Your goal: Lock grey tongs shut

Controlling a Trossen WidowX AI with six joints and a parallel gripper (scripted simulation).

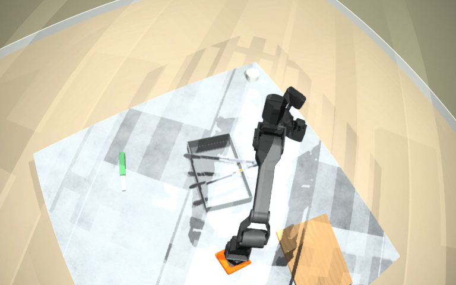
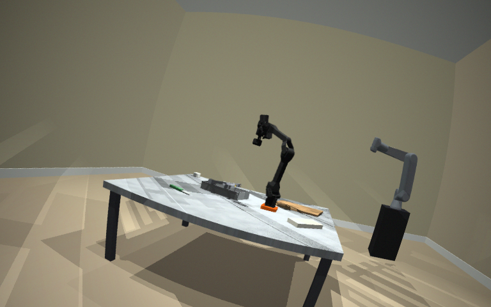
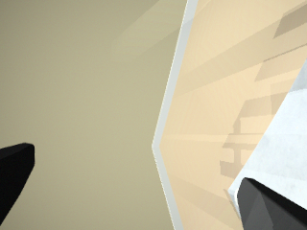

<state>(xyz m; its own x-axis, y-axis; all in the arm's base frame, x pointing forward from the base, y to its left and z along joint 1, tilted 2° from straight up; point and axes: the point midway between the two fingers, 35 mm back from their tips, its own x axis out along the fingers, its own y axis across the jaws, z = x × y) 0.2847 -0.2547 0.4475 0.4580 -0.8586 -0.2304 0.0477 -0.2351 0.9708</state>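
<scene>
The grey tongs point(image 1: 218, 158) point(image 2: 225, 183) lie open in a V across the roasting tin point(image 1: 230, 203) point(image 2: 225, 192). Their two tips reach past the tin's left wall in the top view. Their hinge end extends past its right wall, beside the arm, which may hide part of it. The wooden board point(image 1: 319, 248) point(image 2: 302, 208) lies near the arm's base with no tongs on its visible part. My gripper point(image 3: 138, 172) is open and empty, high above the table, away from the tongs. The wrist view shows both fingertips far apart, with wall, floor and a table corner beyond.
A green and white tool point(image 1: 122, 164) point(image 2: 176, 187) lies left of the tin. A white cylinder point(image 1: 252, 75) point(image 2: 196, 174) stands at a table corner. A cream block point(image 2: 304, 222) lies near the orange base point(image 1: 228, 267) point(image 2: 268, 207). A grey arm point(image 2: 409, 177) stands beyond the table.
</scene>
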